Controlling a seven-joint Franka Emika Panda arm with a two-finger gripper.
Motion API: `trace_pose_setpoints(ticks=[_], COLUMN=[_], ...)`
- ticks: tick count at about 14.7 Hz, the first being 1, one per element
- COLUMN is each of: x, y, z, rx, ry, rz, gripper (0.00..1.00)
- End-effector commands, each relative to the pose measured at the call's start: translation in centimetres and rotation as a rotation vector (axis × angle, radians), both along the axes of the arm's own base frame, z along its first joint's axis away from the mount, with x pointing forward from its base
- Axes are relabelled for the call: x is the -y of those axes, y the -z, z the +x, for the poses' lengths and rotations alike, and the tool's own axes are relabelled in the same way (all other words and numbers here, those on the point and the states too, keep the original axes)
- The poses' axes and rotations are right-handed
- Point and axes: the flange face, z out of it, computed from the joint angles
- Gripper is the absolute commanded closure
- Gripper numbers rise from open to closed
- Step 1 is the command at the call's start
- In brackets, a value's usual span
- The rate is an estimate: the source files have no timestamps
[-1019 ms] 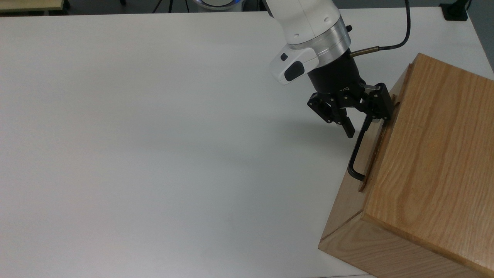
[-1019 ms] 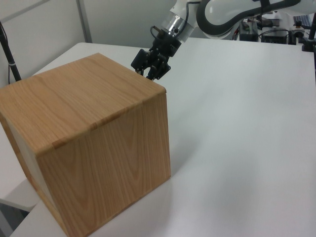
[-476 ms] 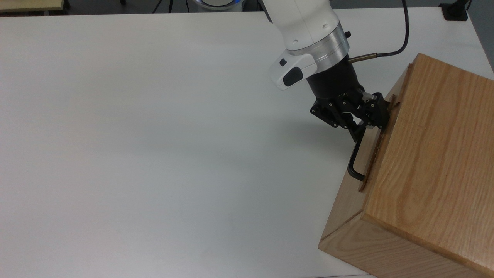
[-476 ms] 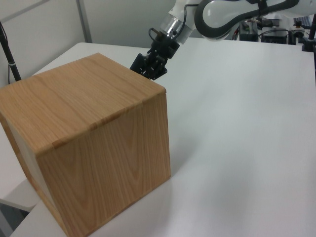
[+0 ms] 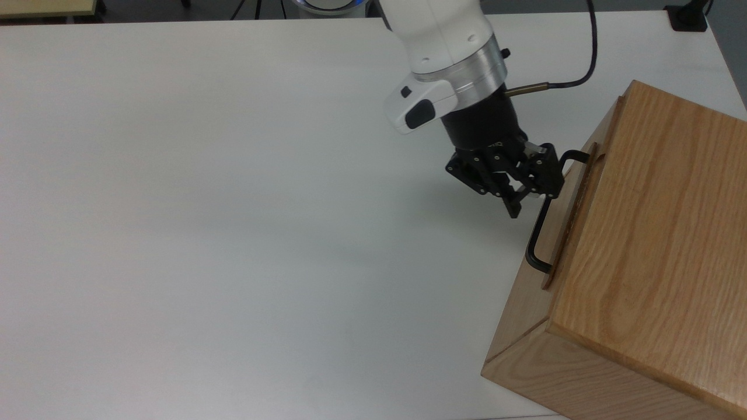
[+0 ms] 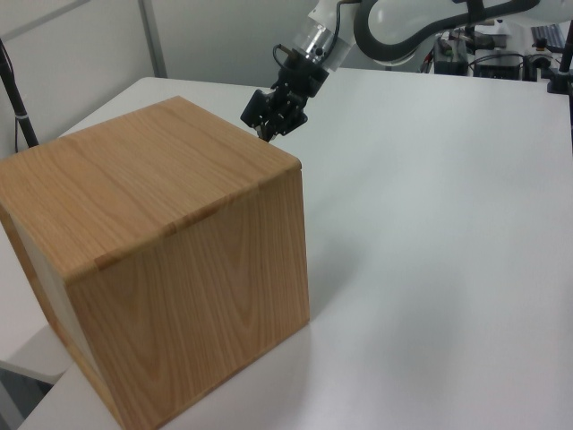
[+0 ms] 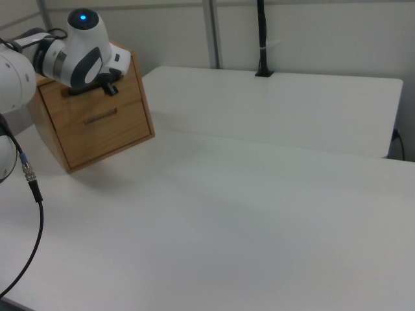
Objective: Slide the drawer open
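Note:
The drawer's oak front panel (image 5: pixel 575 213) stands a little way out from the oak box casing (image 5: pixel 653 233) at the top view's right. Its thin black bar handle (image 5: pixel 538 236) runs along the panel. My gripper (image 5: pixel 534 198) is shut beside the upper part of that bar, reaching in from the top view's left. The left view has the gripper (image 6: pixel 271 125) just past the far top corner of the casing (image 6: pixel 179 242), which hides the drawer front. In the right view the arm's wrist (image 7: pixel 84 52) covers the upper drawer front.
The white table (image 5: pixel 233 204) spreads wide to the top view's left of the box. A lower drawer front (image 7: pixel 107 126) sits under the upper one in the right view. A black cable (image 5: pixel 589 64) trails from the wrist. A black post (image 7: pixel 262 39) stands at the table's far edge.
The fingers closed beside the handle bar, and the gripper moved toward the top view's left.

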Motion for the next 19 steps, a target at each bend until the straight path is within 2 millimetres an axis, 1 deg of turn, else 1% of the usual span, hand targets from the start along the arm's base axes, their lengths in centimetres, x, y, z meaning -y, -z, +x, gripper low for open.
trace_pose_setpoints(ticks=[1,3,4,5,6,7,8,10,11,13,14,18,19], x=[1.0,1.2,1.3,2.0,2.4,2.4,2.3,1.9,1.4,1.2,0.9,-0.2,-1.0], y=[-0.8,-0.8,-0.8,-0.7,-0.8,-0.8,-0.8,-0.8,-1.0,-1.3,-1.4,-1.6,-1.5], z=[-0.8,-0.8,-0.8,-0.6,-0.5,-0.5,-0.5,-0.7,-0.8,-0.9,-1.0,-1.2,-1.5], rx=[-0.024,-0.018,-0.015,-0.017,-0.016,-0.018,-0.018,-0.018,-0.018,-0.017,-0.016,-0.012,-0.015], ry=[-0.008,-0.024,-0.032,-0.023,-0.017,-0.019,-0.021,-0.029,-0.038,-0.042,-0.046,-0.053,-0.067], rz=[-0.03,-0.041,-0.043,-0.041,-0.038,-0.039,-0.04,-0.037,-0.032,-0.029,-0.026,-0.014,-0.007], gripper=[1.0,1.0,0.9,0.68,0.54,0.45,0.4,0.36,0.35,0.34,0.31,0.31,0.31])
